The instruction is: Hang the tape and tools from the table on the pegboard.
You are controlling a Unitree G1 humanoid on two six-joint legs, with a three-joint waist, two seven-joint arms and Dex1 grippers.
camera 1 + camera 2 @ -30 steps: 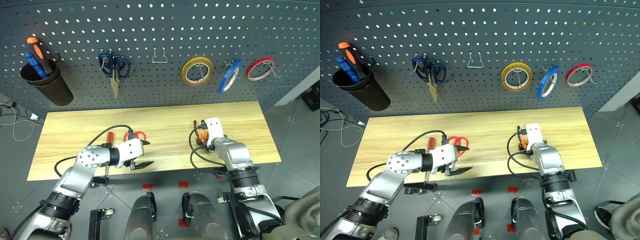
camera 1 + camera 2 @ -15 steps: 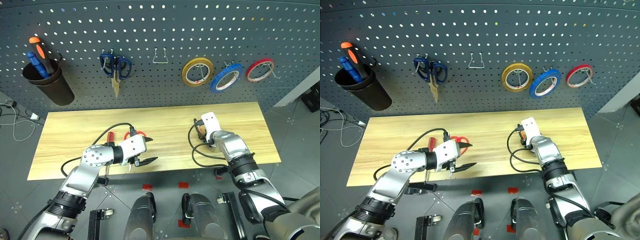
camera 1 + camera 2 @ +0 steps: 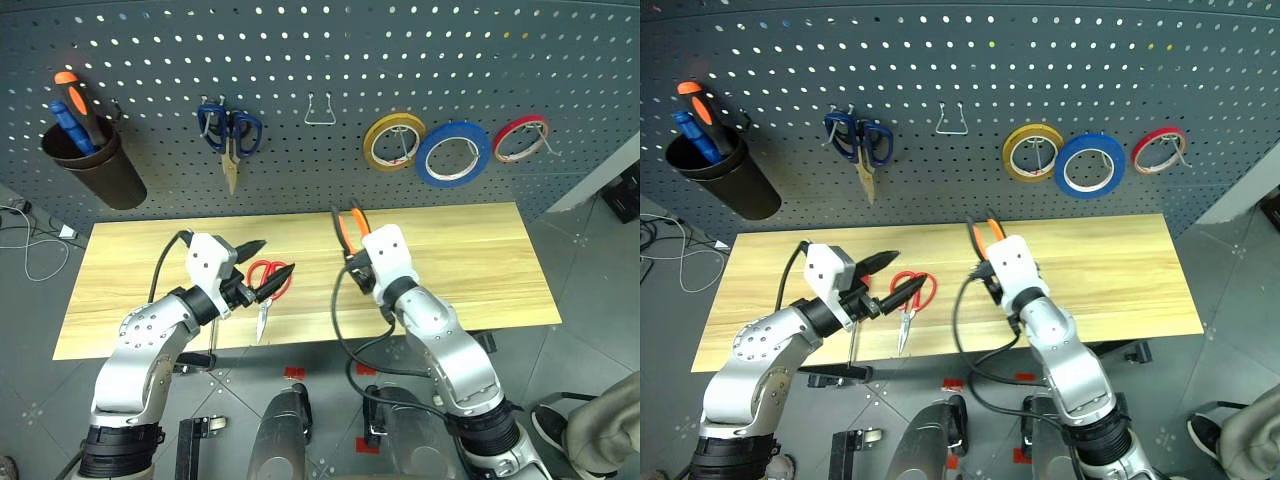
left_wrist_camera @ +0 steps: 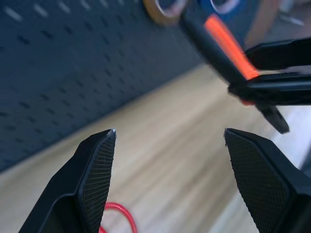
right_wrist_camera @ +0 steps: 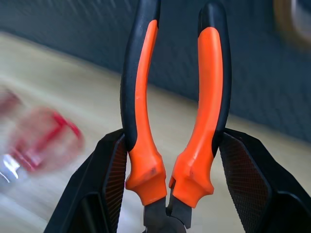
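Both arms have risen off the worktop (image 3: 480,250) since a second ago. The right hand (image 3: 357,245), which was down near the right part of the wood, now sits up near the middle, and the pliers (image 3: 350,228) have come up with it. The left hand (image 3: 262,268) has lifted and turned to point toward the right one. The blue tape (image 3: 453,154), edge-on a second ago, now hangs flat on the pegboard (image 3: 300,60) between the yellow roll (image 3: 394,141) and the thin red roll (image 3: 520,139).

The right hand is clenched on the pliers low on their orange-and-black handles, just above the joint, with the handles pointing up toward the board. The left hand stands released, its fingers spread with nothing between them, hovering over the red-handled scissors (image 3: 267,283), which lie flat near the front edge. The red-handled screwdriver (image 3: 854,335) lies on the wood, mostly hidden below the left hand.

By the look of it, the pliers go next to the bare wire hook (image 3: 319,113) above. The risks seem these: the grip is low, so the handles could swing or pinch together and miss the hook; a slip would drop the pliers onto the wood or off its front. The two hands are also near each other, so a careless reach could knock them together or nudge the scissors over the edge.
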